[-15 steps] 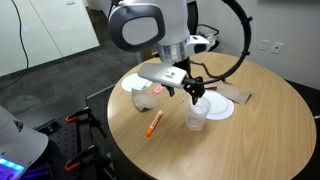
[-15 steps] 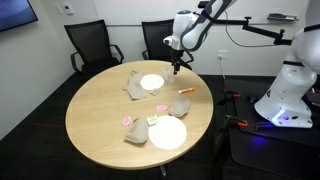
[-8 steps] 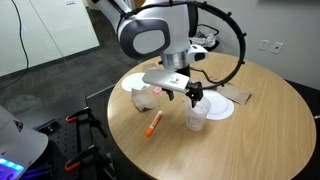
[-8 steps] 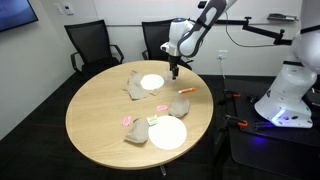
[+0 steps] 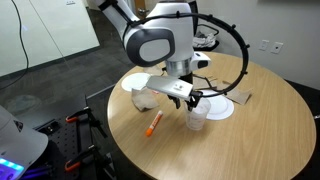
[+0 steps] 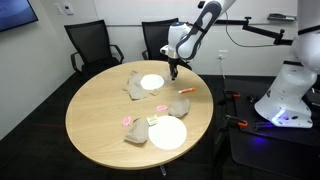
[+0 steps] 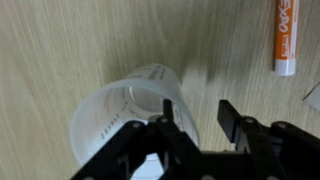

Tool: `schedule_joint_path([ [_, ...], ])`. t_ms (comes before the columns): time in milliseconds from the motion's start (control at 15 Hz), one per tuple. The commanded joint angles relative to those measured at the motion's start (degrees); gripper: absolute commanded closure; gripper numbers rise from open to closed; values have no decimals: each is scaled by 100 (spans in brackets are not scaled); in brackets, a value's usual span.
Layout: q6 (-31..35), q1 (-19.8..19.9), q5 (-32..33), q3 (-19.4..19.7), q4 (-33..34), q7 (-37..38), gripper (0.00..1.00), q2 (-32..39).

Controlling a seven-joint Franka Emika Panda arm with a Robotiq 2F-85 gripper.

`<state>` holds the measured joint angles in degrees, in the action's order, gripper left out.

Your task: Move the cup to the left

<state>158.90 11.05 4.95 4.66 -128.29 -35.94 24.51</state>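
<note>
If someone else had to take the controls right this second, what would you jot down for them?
Gripper: closing, low over the cup, one finger at its rim, nothing held.
Cup: upright on the table, beside the white plate; an orange marker lies nearby.
Done: the approach, and closing has begun.
Left: finish closing on the cup, lift, shift it left, release.
</note>
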Motion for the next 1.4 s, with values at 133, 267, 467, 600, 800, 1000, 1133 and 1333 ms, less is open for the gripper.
schedule_joint_path([
  [133,16,205,116,-173,150,49,95,71],
  [267,9,222,108,-193,165,49,100,61],
  [467,16,235,106,-207,193,79,99,62],
  [600,24,203,78,-186,98,211,99,-68],
  [800,-49,161,13,-196,-77,398,99,-372],
  [1000,-103,102,-7,-229,-304,684,99,-793],
  [1133,-130,82,-48,-322,-499,785,99,-1127],
  [1333,-162,-66,-83,-400,-757,965,99,-1592],
])
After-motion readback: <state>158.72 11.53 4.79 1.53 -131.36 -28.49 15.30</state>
